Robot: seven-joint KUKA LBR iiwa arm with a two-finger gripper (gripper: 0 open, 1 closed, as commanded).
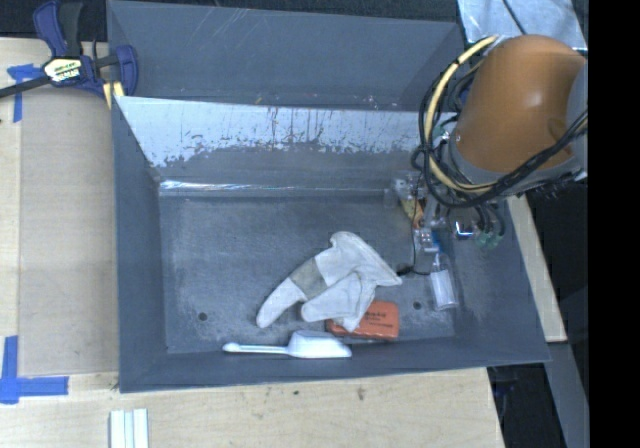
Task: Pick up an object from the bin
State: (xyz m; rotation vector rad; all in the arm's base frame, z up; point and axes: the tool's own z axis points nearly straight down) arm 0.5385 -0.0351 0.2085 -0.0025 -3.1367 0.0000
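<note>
Low by the right side of the grey bin (250,226), the claw (437,281); cannot tell if apart or together. Just beside it, toward the left of the camera view and near the front wall, a crumpled white cloth (335,281), stretched from lower left to upper right, upper end closest to the claw, with an orange block (375,321) and a white spoon (295,346) along its front edge. Probably needs only a short move left to get over the cloth.

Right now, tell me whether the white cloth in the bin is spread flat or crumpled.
Crumpled: the white cloth lies bunched in uneven folds, its edge draped over the orange block beside it.
</note>
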